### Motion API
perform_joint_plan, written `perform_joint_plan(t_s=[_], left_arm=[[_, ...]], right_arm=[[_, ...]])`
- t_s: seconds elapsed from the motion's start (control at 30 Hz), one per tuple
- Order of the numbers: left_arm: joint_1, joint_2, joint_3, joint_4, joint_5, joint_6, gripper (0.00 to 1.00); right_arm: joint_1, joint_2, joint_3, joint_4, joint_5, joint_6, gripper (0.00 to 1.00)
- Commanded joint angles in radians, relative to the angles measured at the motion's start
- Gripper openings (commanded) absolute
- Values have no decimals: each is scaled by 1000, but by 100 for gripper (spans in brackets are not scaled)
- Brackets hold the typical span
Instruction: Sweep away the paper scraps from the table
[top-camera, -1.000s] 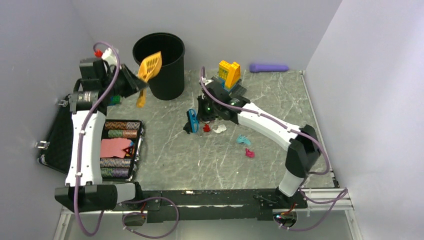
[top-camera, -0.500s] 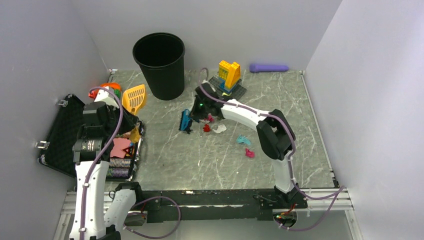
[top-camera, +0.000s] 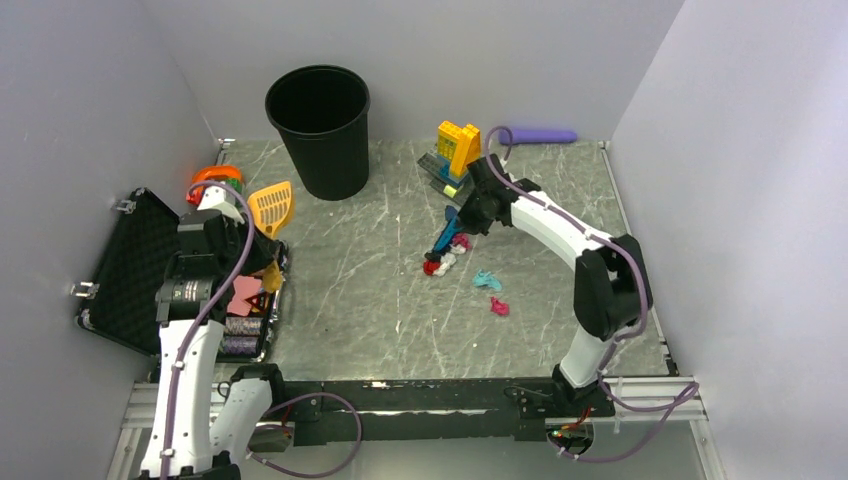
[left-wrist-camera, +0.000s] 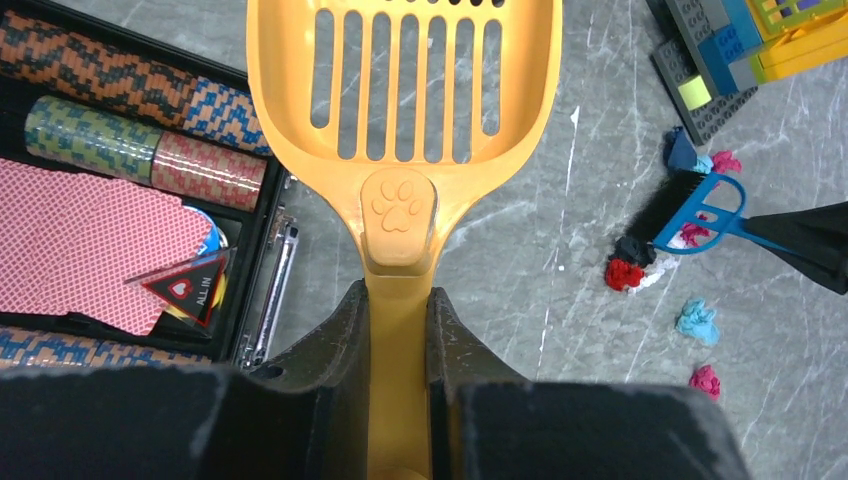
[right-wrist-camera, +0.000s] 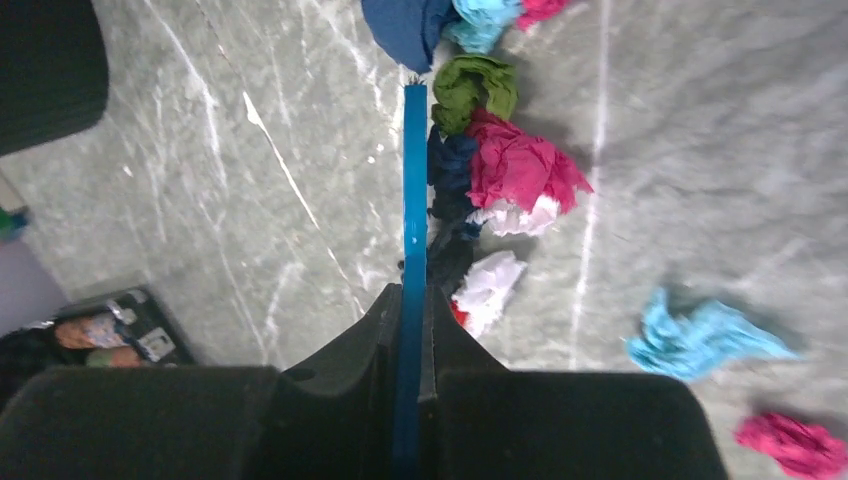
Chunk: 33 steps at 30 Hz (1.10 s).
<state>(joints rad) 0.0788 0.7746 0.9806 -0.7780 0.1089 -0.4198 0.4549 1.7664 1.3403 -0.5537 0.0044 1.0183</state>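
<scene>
The paper scraps lie mid-table: a clump of red, white and magenta wads, a teal wad and a magenta wad. My right gripper is shut on a blue brush, whose bristles touch the clump. In the right wrist view the brush handle runs up from the gripper, with magenta, green, navy and white wads just right of it. My left gripper is shut on the orange scoop, held over the case edge, well left of the scraps.
A black bin stands at the back left. An open black case with patterned rolls lies at the left edge. A yellow-and-blue brick build and a purple cylinder sit at the back. The marble table is walled by pale panels.
My left arm brought the scoop down from the bin's rim to the case edge. My right arm swung the brush from left of the scraps to the right, and the clump shifted slightly right.
</scene>
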Motion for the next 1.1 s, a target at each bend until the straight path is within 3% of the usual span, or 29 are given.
perform_joint_plan(t_s=[0.0, 0.17, 0.3, 0.7, 0.9, 1.07], left_arm=[[-35, -5, -14, 62, 36, 4, 0], [-143, 16, -26, 78, 31, 0, 0], [-264, 51, -22, 75, -31, -13, 0], [-524, 161, -55, 100, -83, -56, 0], [-665, 202, -82, 134, -153, -101, 0], [-739, 252, -87, 149, -199, -109, 0]], right_arm=[[-1, -108, -6, -146, 120, -104, 0], [-13, -266, -49, -49, 128, -192, 0], [-57, -301, -117, 161, -61, -230, 0], [-168, -25, -52, 323, -223, -125, 0], [-233, 4, -110, 247, -132, -32, 0], [-253, -112, -233, 203, -60, -1, 0]])
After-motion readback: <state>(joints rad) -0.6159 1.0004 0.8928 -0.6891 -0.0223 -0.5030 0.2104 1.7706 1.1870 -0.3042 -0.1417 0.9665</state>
